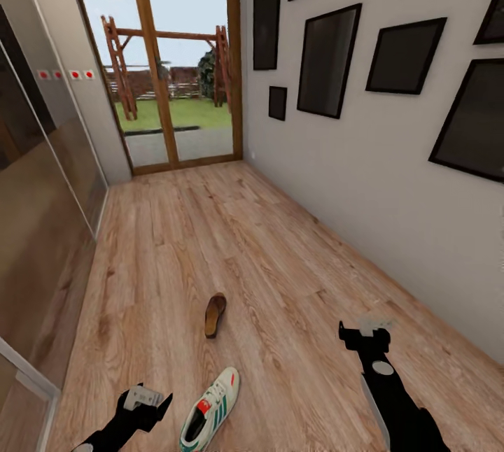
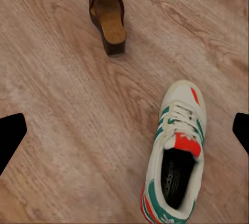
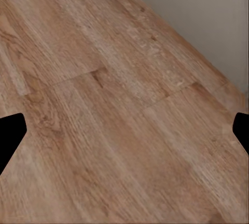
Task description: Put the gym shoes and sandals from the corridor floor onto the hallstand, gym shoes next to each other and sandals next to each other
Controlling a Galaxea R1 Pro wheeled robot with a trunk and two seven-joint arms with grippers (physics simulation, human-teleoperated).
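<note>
Both grippers' jaws stood wide apart & held nothing. In the left wrist view the fingertips showed as dark tips at the two side edges w/ the gym shoe between, right of centre; same tips in the right wrist view, but w/ bare planks between.

Left gripper [image 1: 148, 401] hung low at lower left of the head view, just beside one gym shoe [image 1: 210, 411], not touching it. That shoe lay on the corridor floor [image 1: 210, 242] at bottom centre, toe pointing up-frame, opening upward. In the left wrist view it sat lower right [image 2: 176, 156], off-centre between the fingers, so the arm prob. needed to shift toward it before closing. Open jaws over it fit a pre-grasp pose, I'd judge.

One sandal [image 1: 214, 314] lay further up-frame, centre of the head view, well apart from the sneaker; in the left wrist view it was at upper centre [image 2: 108, 20], footbed up.

Right gripper [image 1: 364, 332] hovered at lower right of the head view over bare floor near the wall w/ dark picture frames [image 1: 327, 60], prob. just parked out of the way.

Glass door [image 1: 178, 60] at upper left-centre closed off the corridor's far end.
</note>
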